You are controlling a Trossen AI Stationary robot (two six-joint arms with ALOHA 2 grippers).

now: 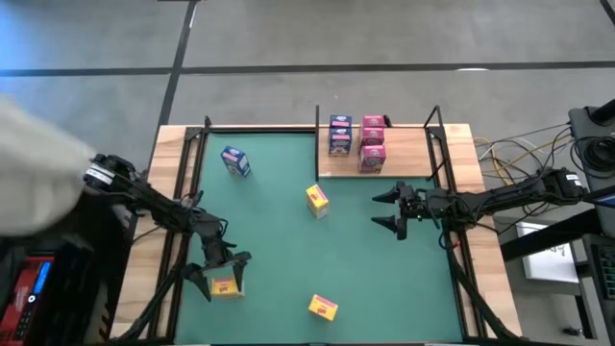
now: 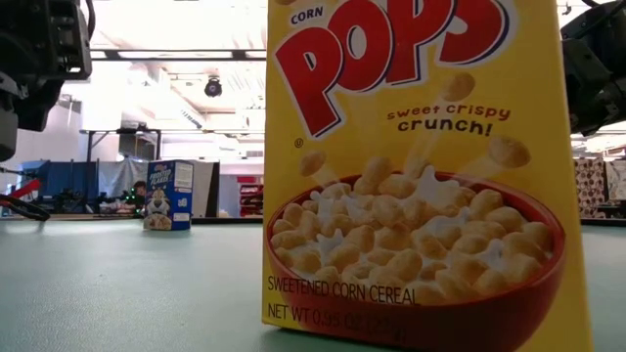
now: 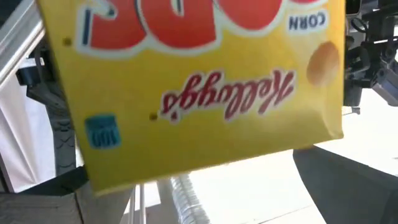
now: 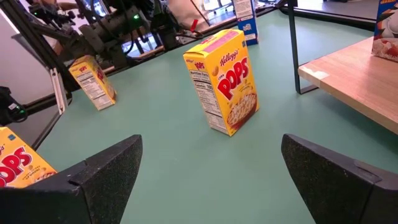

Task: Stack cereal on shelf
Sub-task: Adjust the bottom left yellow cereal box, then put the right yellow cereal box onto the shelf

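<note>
While both spread: left gripper [image 1: 218, 271] around a yellow cardboard box [image 1: 226, 285] (glossy), right gripper [image 1: 392, 210] empty.

Looks like a robotics lab or test workshop from my end. Bare grey concrete floor [image 1: 384, 38] with taped or seamed lines around the bench. Green mat [image 1: 288, 250] on a wood-edged table framed with black metal posts [image 1: 183, 192]. Loose cables [image 1: 519, 159] trail off the right side beside black equipment [image 1: 591, 144]. Low camera shows a large open hall behind: bright ceiling strip lights [image 2: 176, 54], a ceiling-mounted camera or lamp [image 2: 212, 88], distant racks and workbenches [image 2: 108, 147].
</note>
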